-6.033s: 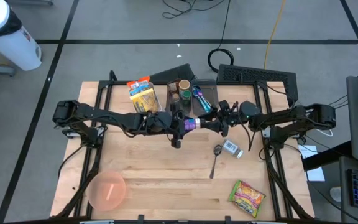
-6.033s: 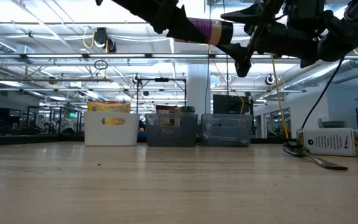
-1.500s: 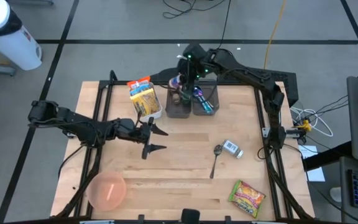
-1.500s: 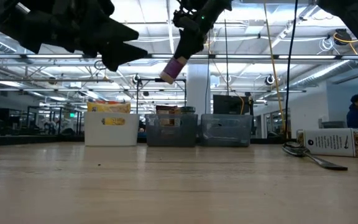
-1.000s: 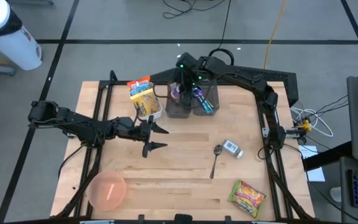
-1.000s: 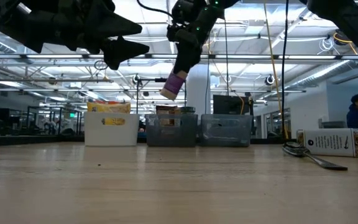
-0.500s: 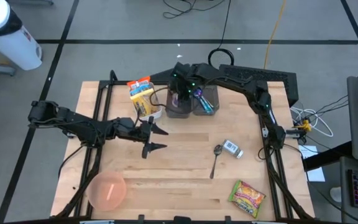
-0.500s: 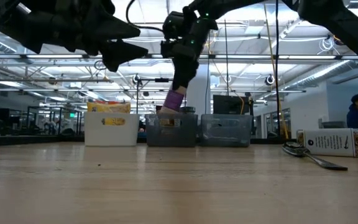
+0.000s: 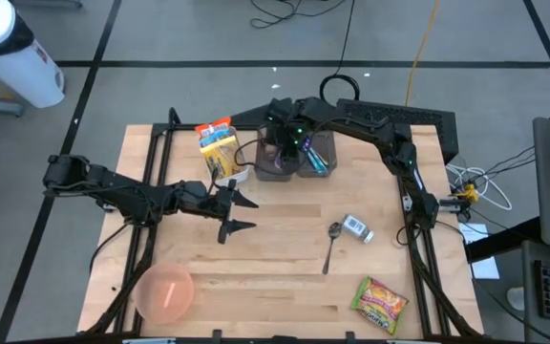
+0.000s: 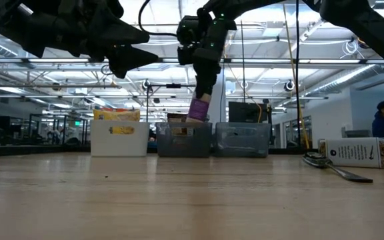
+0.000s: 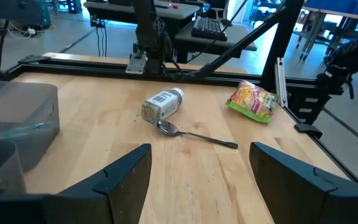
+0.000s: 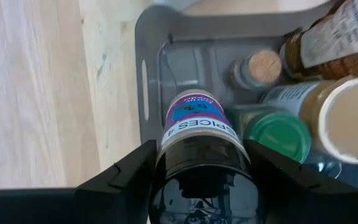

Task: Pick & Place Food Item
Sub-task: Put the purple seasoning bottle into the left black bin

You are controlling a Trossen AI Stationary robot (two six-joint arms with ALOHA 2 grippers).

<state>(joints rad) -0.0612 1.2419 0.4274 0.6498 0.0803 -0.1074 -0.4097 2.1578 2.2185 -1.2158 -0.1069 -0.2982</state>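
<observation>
My left gripper [image 9: 243, 213] still hovers mid-table, fingers spread wide and empty. My right gripper [image 9: 285, 150] has lowered the purple-labelled spice jar [image 12: 196, 126], clamped between its fingers, into the grey bin [image 12: 151, 74]; the jar's base is hidden.

One camera looks straight down from high up on the whole counter [image 9: 256, 268]. One sits low at the counter's edge and looks across into the room. One rides on each arm, looking close past its fingers. The high, low and left-arm cameras all see the spoon [image 9: 330, 247].
</observation>
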